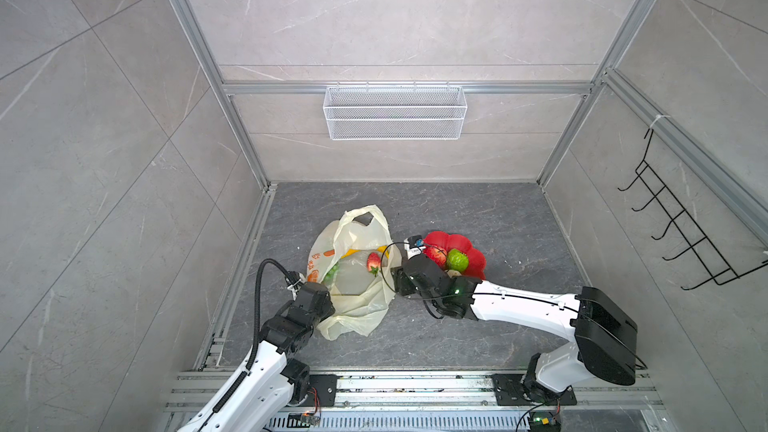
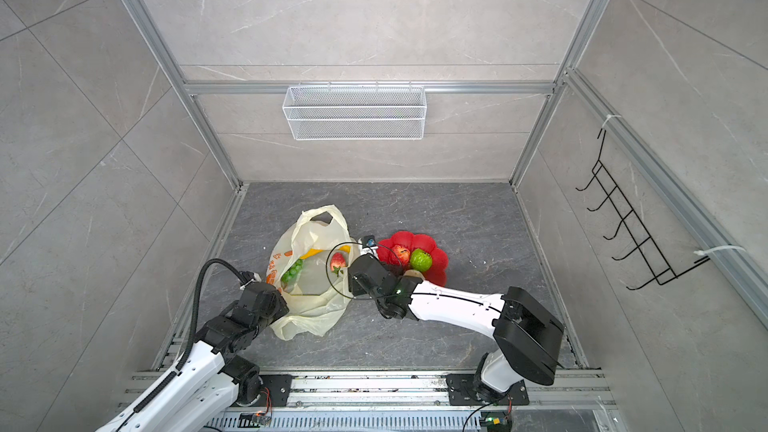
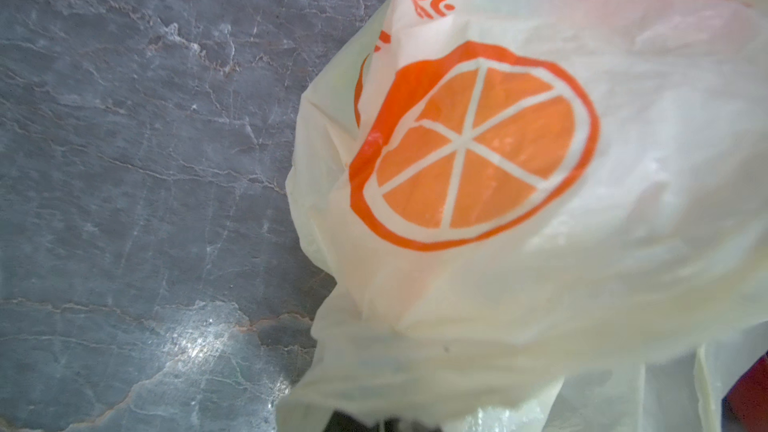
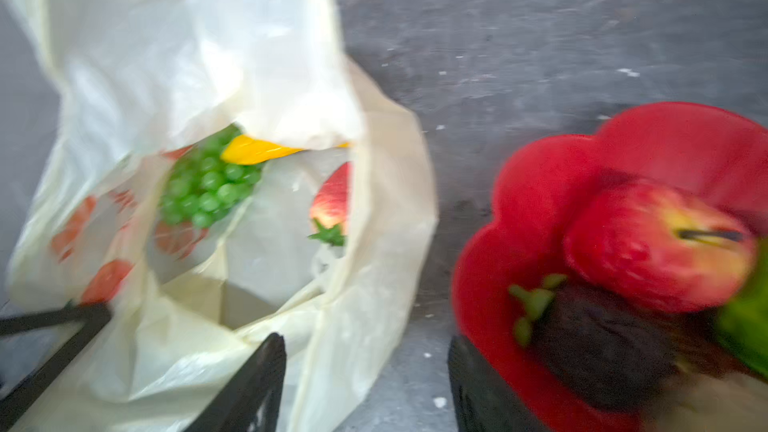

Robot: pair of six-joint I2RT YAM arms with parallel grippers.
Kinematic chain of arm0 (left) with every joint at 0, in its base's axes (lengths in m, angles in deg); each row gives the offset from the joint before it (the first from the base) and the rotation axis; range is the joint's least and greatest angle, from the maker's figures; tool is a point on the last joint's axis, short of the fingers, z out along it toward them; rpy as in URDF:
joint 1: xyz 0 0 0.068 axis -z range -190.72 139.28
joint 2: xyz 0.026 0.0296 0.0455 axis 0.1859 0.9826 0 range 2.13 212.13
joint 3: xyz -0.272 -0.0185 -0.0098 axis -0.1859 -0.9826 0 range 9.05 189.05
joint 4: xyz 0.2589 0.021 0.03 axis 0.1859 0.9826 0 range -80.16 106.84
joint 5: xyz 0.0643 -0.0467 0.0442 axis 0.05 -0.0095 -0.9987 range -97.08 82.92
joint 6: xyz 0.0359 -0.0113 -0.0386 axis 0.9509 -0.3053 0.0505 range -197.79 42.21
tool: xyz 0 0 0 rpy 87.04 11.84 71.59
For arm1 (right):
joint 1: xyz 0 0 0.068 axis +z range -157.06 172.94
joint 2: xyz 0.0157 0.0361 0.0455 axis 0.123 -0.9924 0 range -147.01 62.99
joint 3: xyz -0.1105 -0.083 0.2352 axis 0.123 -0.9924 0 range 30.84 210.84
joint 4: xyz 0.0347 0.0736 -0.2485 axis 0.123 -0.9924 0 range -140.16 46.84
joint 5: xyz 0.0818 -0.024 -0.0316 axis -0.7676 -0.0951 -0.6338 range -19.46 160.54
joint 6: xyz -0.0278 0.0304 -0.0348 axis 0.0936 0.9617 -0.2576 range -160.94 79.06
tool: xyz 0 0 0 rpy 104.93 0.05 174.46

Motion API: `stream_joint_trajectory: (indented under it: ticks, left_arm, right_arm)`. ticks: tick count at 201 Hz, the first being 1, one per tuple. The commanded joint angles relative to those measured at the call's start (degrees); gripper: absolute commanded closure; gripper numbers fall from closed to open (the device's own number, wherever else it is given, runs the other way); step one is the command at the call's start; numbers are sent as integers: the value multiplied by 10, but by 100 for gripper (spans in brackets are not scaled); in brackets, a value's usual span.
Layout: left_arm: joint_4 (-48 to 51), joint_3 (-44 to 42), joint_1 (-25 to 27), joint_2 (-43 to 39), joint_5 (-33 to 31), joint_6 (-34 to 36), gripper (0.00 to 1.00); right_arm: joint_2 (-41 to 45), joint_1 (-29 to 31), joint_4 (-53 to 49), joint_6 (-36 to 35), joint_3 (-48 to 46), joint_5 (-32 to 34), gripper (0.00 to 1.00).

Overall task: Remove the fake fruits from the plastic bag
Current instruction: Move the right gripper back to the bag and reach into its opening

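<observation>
Left jaws: clamped right down. The left gripper [image 1: 311, 286] has the near-left edge of the plastic bag [image 1: 357, 309] pinched, with film bunched up against its wrist camera.
Right jaws: standing well apart with nothing between them. The right gripper [image 4: 365, 361] hovers over the strip of table between bag and plate, one black finger [image 4: 257, 371] on the bag side and its partner on the plate side.
Bag: crumpled on the dark stone table [image 1: 478, 209], just left of the plate. Its mouth gapes wide in both top views, a loop handle [image 1: 380, 222] lies at the far end, and the orange-slice print [image 3: 473, 147] fills the left wrist view.
Inside the bag: three of the fake fruits [image 2: 293, 272] are in plain sight. They are a green grape bunch [image 4: 208, 189], a yellow banana [image 4: 257, 150] tucked under a fold behind it, and a strawberry [image 4: 334, 201] against the plate-side wall.
Plate: a red flower-shaped plate [image 1: 440, 239] beside the bag, with a sliver of table between them.
On the plate: a red apple [image 4: 648, 243] sits right beside a green bumpy fruit [image 1: 458, 259]. There is also a dark fruit [image 4: 602, 342] with a green calyx, and a beige one [image 2: 412, 273] peeks out at the near rim by the right arm.
Right wrist view: smeared, so fine detail is lost.
Walls: a white wire-mesh basket [image 1: 395, 112] hangs on the back rail and a black hook rack [image 1: 681, 226] on the right wall.
</observation>
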Motion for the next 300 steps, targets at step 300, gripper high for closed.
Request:
stream_joint_trajectory:
  ticks: [300]
  left_arm:
    - [-77, 54, -6, 66, 130, 71, 100]
  right_arm:
    - [-676, -89, -319, -42, 919, -84, 18]
